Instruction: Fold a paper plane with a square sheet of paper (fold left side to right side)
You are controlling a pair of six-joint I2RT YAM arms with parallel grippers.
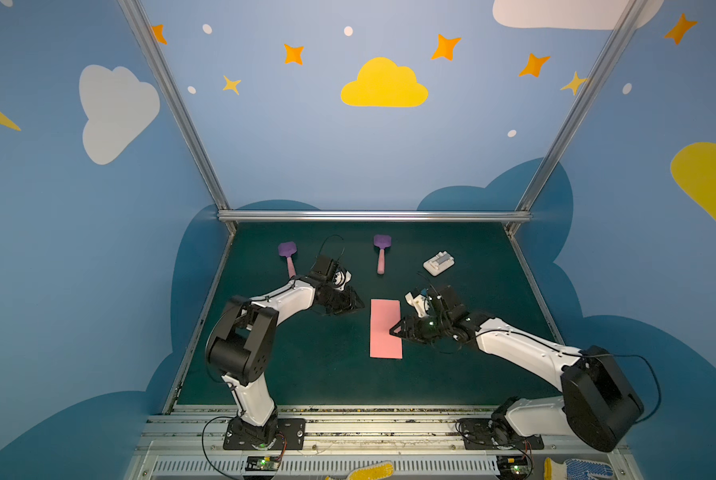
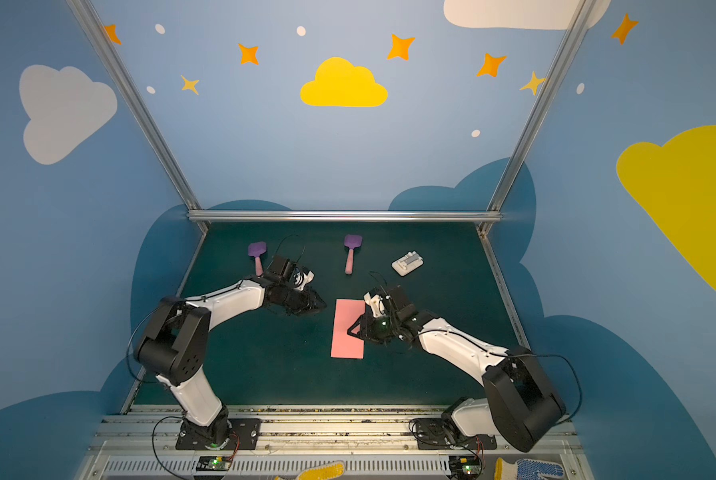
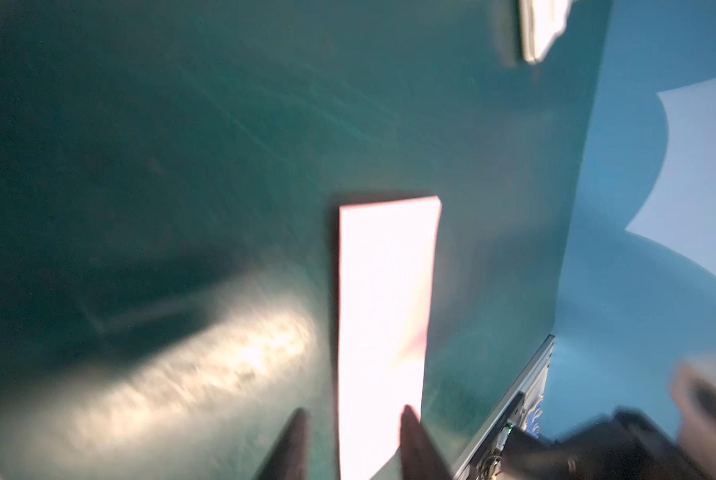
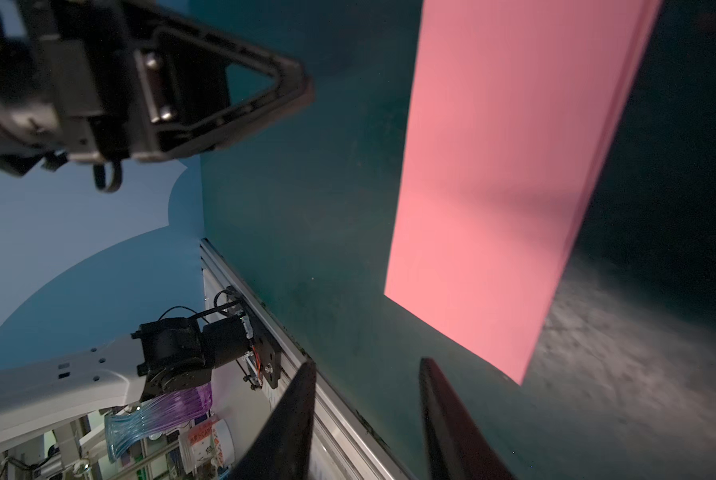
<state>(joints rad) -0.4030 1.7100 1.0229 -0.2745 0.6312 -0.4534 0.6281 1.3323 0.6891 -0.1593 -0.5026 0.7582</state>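
Entry, state of workspace.

The square sheet of paper (image 1: 381,328) (image 2: 341,311) is lying flat on the green mat (image 1: 306,374). It is folded into a narrow salmon-pink rectangle and is sitting between the two grippers in both top views.

The left gripper (image 1: 358,306) (image 2: 322,306) is hanging just off one far corner of the sheet, near it but apart. In the left wrist view its fingers are standing partway apart (image 3: 355,409) and are gripping nothing. The sheet (image 3: 383,311) is stretching out ahead of the fingertips. That view is blurred, and the paper is washing out almost white.

The right gripper (image 1: 392,330) (image 2: 350,331) has its fingers likewise standing partway apart (image 4: 368,360), and they are holding nothing. From above, its tips are overlapping the sheet's long edge on its own side, about mid-length. I cannot tell contact from there. The right wrist view is showing the sheet (image 4: 493,187) ahead of the fingertips with bare mat beneath them.

The long edge farther from the left gripper is showing two layers, slightly offset.

Two purple spatulas (image 1: 288,259) (image 1: 381,255) with pink handles are lying beyond the left gripper, one behind its wrist and one past its fingertips. A white plastic block (image 1: 438,263) is sitting beyond the right gripper, well apart from the sheet.
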